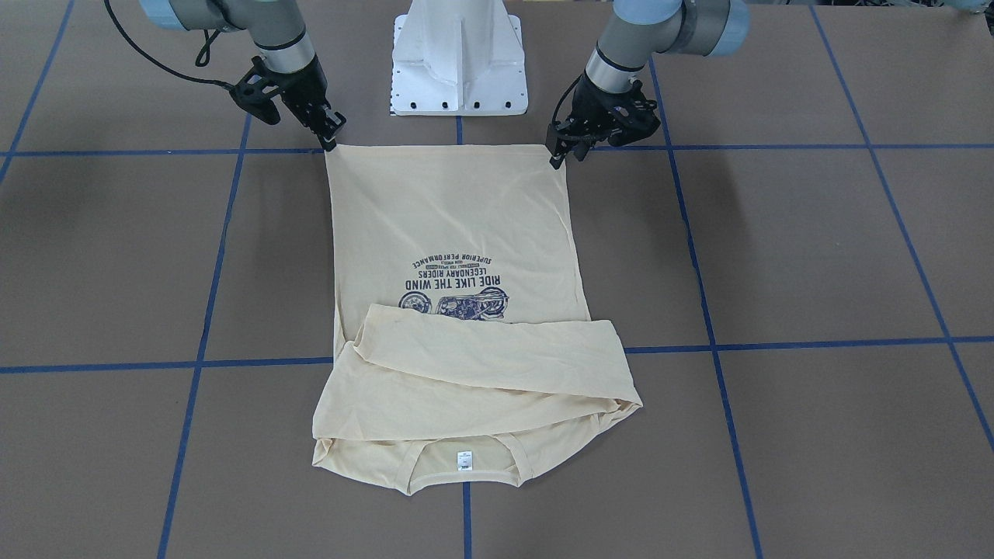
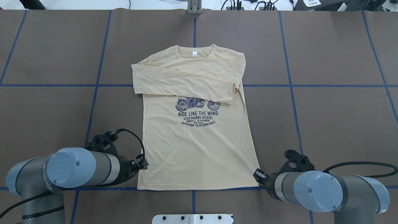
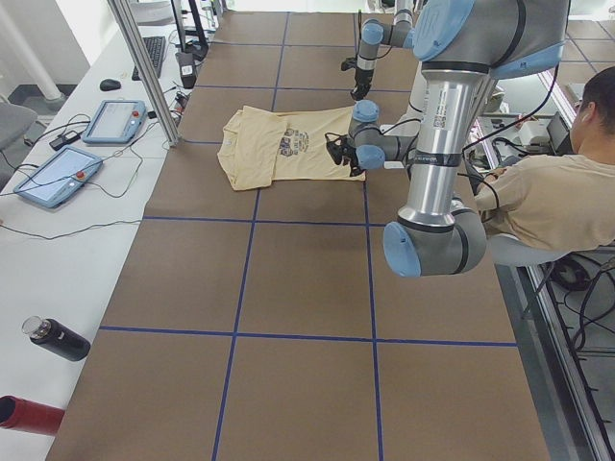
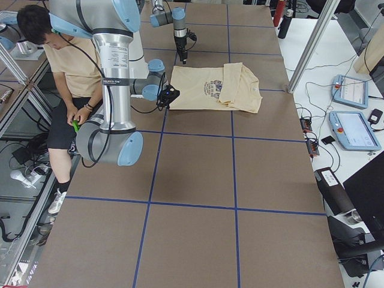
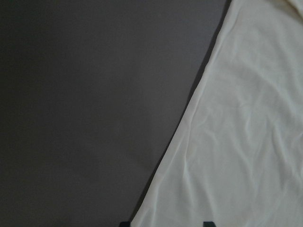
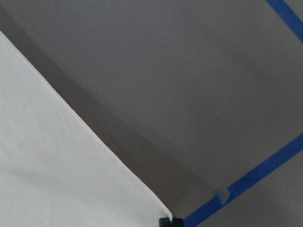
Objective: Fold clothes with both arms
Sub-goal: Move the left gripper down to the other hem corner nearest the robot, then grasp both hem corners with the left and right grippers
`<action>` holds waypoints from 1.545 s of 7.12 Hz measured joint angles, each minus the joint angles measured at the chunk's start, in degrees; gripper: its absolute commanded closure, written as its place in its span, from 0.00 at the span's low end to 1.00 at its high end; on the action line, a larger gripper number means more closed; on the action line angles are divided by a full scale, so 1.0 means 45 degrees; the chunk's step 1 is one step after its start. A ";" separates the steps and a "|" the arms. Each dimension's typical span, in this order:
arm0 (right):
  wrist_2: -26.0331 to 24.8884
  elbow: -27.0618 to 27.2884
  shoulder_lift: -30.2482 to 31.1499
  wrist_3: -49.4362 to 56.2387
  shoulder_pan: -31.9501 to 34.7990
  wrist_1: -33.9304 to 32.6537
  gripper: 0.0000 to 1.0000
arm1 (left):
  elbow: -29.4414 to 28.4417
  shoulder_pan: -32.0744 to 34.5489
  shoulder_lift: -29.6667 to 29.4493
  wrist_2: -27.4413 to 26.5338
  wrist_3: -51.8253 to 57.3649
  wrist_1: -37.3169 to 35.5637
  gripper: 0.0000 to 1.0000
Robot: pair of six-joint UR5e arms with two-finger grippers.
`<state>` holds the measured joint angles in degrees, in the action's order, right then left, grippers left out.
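Note:
The cream-yellow T-shirt (image 1: pixel 450 217) lies flat on the brown table, print up, collar and white label away from the robot. Both sleeves are folded across the chest (image 2: pixel 186 77). My left gripper (image 1: pixel 565 155) is low at one hem corner (image 2: pixel 143 163). In the left wrist view (image 5: pixel 165 224) its tips stand apart, open, with the shirt's side edge (image 5: pixel 246 142) between them. My right gripper (image 1: pixel 332 140) is at the other hem corner (image 2: pixel 257 174). In the right wrist view (image 6: pixel 170 221) its tips are together at the tip of the cloth (image 6: pixel 57 179).
The white pedestal base (image 1: pixel 458 62) stands just behind the hem. Blue tape lines (image 2: pixel 194 28) grid the table. A seated person (image 3: pixel 557 202) is beside the robot. Tablets (image 3: pixel 115 120) and bottles (image 3: pixel 58 338) lie on the far side bench.

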<state>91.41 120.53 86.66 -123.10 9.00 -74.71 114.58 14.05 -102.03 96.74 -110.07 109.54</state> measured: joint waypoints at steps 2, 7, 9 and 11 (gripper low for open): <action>0.0000 0.0056 -0.0006 0.0006 -0.0006 0.0000 1.00 | -0.0034 -0.0742 0.0040 -0.0404 -0.0320 -0.0193 0.46; -0.0001 0.0099 0.0000 0.0013 -0.0008 0.0000 1.00 | -0.0126 -0.0904 0.0067 -0.0534 -0.0387 -0.0240 0.54; 0.0004 0.0102 0.0000 0.0009 -0.0008 0.0000 1.00 | -0.0153 -0.0913 0.0075 -0.0541 -0.0400 -0.0240 0.57; 0.0016 0.0108 -0.0010 0.0007 -0.0008 0.0000 1.00 | -0.0217 -0.0930 0.0075 -0.0541 -0.0402 -0.0244 0.59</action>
<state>91.48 121.02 86.61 -123.07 8.96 -74.71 113.61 9.87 -101.69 94.31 -111.88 108.44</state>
